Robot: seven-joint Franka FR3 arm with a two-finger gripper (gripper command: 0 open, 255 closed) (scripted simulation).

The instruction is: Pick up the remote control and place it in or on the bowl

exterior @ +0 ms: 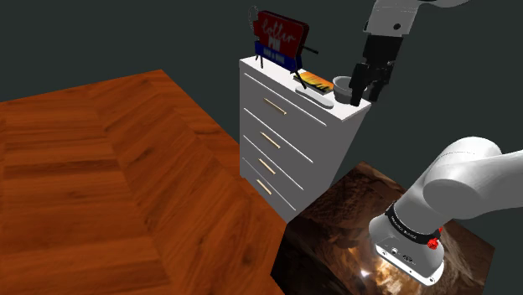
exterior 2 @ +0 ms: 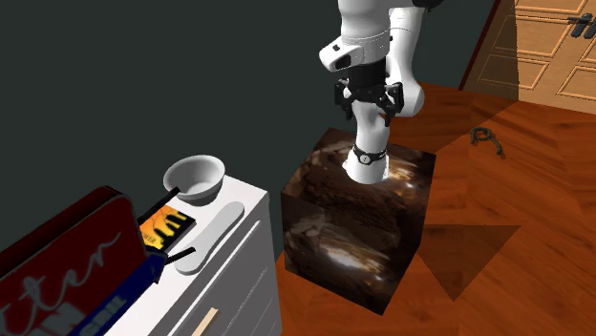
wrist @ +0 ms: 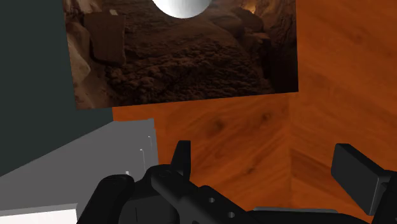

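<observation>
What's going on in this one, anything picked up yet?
Not yet. A white arm is working at a white dresser. The pale remote control lies flat on the dresser top next to the white bowl, and nothing is touching it. The tool hangs open and empty near the dresser's corner by the bowl. The wrist view looks down past it at the wooden floor and the stand.
</observation>
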